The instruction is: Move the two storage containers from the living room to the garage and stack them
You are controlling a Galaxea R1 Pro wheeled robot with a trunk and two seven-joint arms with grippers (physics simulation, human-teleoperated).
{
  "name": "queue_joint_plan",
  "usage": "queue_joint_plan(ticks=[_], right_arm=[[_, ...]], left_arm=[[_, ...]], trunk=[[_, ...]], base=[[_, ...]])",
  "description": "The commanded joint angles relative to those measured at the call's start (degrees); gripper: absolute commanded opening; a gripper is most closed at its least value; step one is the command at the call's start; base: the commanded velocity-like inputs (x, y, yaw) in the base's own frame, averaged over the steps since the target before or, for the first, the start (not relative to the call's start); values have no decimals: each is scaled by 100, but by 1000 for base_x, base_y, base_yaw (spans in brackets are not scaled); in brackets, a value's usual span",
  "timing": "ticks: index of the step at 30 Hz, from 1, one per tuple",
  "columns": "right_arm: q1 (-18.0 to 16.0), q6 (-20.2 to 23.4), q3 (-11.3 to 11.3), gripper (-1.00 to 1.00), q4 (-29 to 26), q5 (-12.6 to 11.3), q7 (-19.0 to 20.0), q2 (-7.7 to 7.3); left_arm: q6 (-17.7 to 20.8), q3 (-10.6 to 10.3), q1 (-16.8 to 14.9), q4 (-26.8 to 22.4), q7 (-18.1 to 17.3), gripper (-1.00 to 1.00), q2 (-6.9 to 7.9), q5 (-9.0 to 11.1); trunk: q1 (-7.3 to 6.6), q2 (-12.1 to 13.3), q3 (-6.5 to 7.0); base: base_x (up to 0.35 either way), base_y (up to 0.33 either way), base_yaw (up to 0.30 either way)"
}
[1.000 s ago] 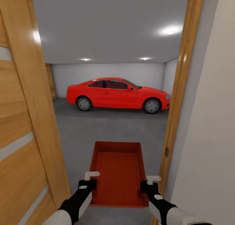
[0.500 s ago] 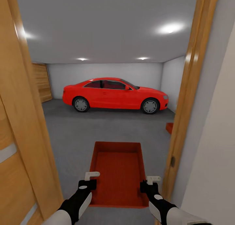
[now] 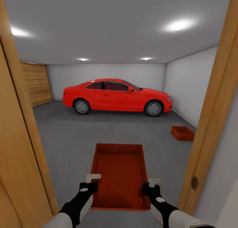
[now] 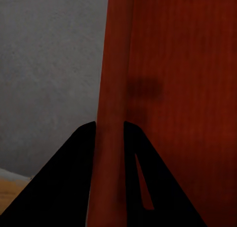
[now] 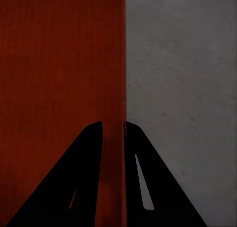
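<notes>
Left gripper [image 3: 93,181] clamped on left wall of carried container [image 3: 120,175], right gripper [image 3: 151,184] clamped on right wall; long axis running straight ahead through doorway. Second container [image 3: 182,133] resting on garage floor [image 3: 99,132] ahead and to the right, near side wall, closer to right arm. Red car [image 3: 117,95] beyond. No readable writing anywhere

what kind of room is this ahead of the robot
Most likely a garage, seen through a doorway: a parked red car, a dark grey concrete floor and bare pale walls.
</notes>
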Motion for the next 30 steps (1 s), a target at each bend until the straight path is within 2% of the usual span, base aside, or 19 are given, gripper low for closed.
queue_joint_plan(ticks=[1,10,20,30], right_arm=[[-3,-128,-132,-100,-13,-10,14,-90],[-3,-129,-132,-100,-13,-6,9,-82],[-3,-129,-132,-100,-13,-9,6,-89],[-3,-129,-132,-100,-13,-9,9,-90]], left_arm=[[37,480,0,3,65,-100,110,90],[35,480,-3,-9,72,-100,102,90],[35,488,1,-11,74,-100,101,90],[35,489,-3,-11,74,-100,101,90]], trunk=[[5,-3,-1],[5,-3,-1],[5,-3,-1],[5,-3,-1]], base=[[317,127,0],[275,117,-31],[26,13,-210],[7,0,-36]])
